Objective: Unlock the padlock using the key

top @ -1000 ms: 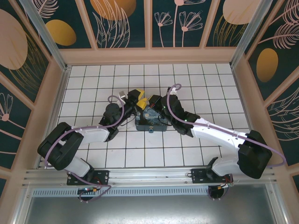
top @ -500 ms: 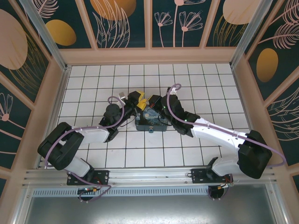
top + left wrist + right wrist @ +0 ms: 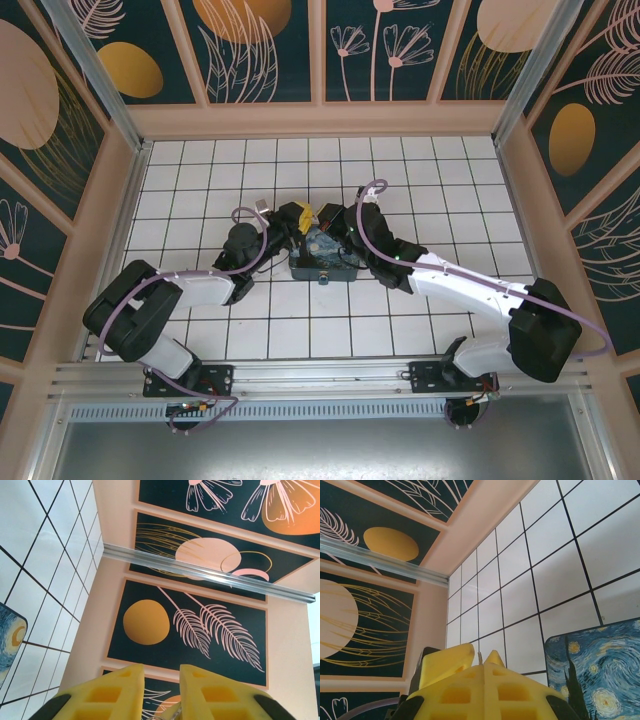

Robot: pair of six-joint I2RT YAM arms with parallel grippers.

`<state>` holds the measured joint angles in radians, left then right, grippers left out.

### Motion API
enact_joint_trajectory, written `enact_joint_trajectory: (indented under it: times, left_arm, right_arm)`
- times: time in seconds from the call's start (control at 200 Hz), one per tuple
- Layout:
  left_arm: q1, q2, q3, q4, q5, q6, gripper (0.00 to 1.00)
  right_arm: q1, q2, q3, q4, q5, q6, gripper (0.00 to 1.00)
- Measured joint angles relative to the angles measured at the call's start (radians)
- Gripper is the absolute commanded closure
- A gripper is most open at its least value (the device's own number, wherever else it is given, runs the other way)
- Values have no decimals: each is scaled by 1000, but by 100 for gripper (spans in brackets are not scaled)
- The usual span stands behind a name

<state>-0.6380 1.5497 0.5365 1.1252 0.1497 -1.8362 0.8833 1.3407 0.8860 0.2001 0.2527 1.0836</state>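
In the right wrist view my right gripper (image 3: 483, 666) is shut on the key (image 3: 479, 657), a thin dull metal tip standing up from the seam between its yellow pads. Right in front of it sit my left gripper's yellow fingers (image 3: 448, 664). In the left wrist view my left gripper (image 3: 162, 667) keeps a narrow gap, with a thin shiny curved bit of the padlock (image 3: 172, 712) low between the fingers; its blue body is hidden. From the top, the left gripper (image 3: 300, 214) and the right gripper (image 3: 328, 218) nearly touch above the box's far edge.
The starry-night box (image 3: 325, 255) lies on the white tiled floor just near of both grippers, and its corner shows in both wrist views (image 3: 9, 640) (image 3: 600, 670). Painted walls enclose the floor on three sides. Open tiles spread left, right and behind.
My left gripper has partly closed its fingers, sinking slightly. The right arm and the box have stayed put.
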Motion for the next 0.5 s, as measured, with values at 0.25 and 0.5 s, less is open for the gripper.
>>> enact_joint_trajectory:
  times: [0.25,0.5]
  left_arm:
    - [0,7,-2,0,2,2,100]
    - [0,11,-2,-1,3,4,100]
  right_arm:
    - [0,4,5,6,-11,0,100]
    - [-1,4,5,6,-11,0,92]
